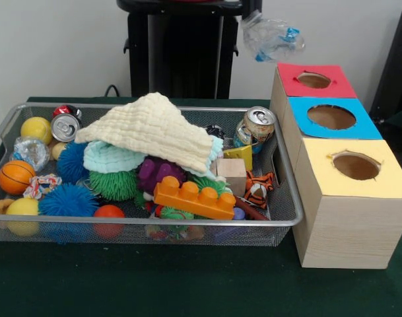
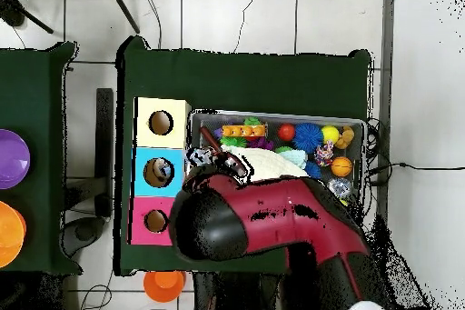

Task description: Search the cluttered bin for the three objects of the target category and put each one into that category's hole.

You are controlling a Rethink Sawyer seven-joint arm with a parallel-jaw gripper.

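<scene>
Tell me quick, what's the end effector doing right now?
End effector: closed, holding a crumpled plastic bottle. The bottle hangs in the air, not yet over the red-surround hole.

Front view: my camera sits low across the table, close in, facing the robot's pedestal [image 1: 181, 39] at 12 o'clock, with the wire basket [image 1: 141, 223] filling the left and the three wooden boxes [image 1: 349, 218] at 3 o'clock. Overhead view: I look straight down from high up, base at 6 o'clock, turned half round. Both views share the basket [image 2: 366, 147], the boxes [image 2: 162, 172] and the green table [image 2: 245, 79].
</scene>
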